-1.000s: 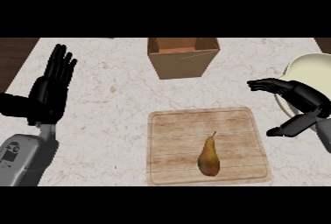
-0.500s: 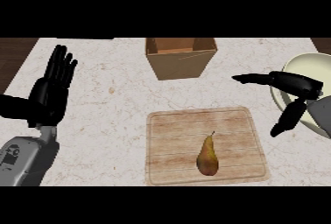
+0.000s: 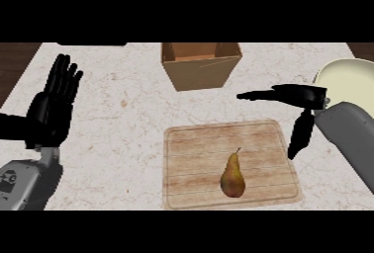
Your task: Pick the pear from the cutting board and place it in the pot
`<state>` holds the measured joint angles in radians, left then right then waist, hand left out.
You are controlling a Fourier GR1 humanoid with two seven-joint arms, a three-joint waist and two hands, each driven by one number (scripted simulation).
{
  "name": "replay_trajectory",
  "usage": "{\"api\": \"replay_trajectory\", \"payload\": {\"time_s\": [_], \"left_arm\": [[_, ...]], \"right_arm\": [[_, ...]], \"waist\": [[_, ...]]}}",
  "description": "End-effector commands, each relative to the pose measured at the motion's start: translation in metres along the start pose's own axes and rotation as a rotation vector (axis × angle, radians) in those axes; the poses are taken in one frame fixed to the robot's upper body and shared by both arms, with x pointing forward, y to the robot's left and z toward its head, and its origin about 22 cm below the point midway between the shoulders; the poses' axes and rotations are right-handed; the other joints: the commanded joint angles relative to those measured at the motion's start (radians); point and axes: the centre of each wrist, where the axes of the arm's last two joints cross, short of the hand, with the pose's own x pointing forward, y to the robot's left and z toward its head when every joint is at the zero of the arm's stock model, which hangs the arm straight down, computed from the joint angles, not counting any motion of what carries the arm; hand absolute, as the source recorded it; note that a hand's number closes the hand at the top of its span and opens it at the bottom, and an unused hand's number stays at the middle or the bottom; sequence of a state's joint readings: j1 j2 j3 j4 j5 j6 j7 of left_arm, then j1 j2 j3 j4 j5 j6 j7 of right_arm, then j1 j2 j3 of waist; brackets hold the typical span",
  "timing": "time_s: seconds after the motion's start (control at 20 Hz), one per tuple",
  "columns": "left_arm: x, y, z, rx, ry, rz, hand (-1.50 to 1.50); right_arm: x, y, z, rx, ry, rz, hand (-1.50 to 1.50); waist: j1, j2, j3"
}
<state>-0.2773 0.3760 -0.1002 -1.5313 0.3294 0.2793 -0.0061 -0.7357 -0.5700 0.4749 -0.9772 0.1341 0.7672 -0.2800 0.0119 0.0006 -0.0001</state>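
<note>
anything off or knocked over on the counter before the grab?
Nothing stands out. The pear lies flat on the cutting board, stem pointing away. The brown box stands upright behind it, and the cream pot sits at the right edge. No spills show.

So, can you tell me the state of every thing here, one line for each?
pear: lying on the cutting board, stem pointing away from the robot, not held.
cutting board: flat on the counter, holding only the pear.
pot: at the right edge, partly hidden.
brown box: upright, top open.
left robot hand: open, resting, fingers up.
right robot hand: open, above the board's right edge.
</note>
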Motion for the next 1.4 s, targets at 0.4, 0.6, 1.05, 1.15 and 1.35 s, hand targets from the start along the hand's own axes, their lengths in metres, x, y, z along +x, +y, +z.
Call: {"api": "replay_trajectory", "payload": {"time_s": [0.4, 0.6, 1.05, 1.15, 1.35], "left_arm": [[-0.020, 0.012, 0.005, 0.020, -0.002, 0.009, 0.00], [0.009, -0.005, 0.008, 0.013, 0.000, -0.011, 0.00], [-0.006, -0.005, 0.004, 0.001, 0.004, -0.015, 0.00], [0.011, 0.013, -0.003, 0.009, 0.000, 0.003, 0.00], [-0.010, 0.004, -0.003, 0.024, -0.001, -0.005, 0.00]], "right_arm": [[0.015, 0.046, -0.034, 0.143, 0.022, -0.009, -1.50], [0.018, 0.065, -0.028, 0.089, -0.027, -0.011, -1.50], [0.007, 0.083, -0.046, 0.096, 0.053, 0.059, -1.50], [0.022, 0.087, -0.056, 0.098, 0.071, 0.067, -1.50], [0.010, 0.108, -0.073, 0.102, 0.072, 0.033, -1.50]], "waist": [[-0.013, -0.001, 0.000], [-0.014, -0.003, 0.000], [-0.009, 0.000, 0.000], [-0.009, -0.001, 0.000], [-0.010, 0.000, 0.000]]}}
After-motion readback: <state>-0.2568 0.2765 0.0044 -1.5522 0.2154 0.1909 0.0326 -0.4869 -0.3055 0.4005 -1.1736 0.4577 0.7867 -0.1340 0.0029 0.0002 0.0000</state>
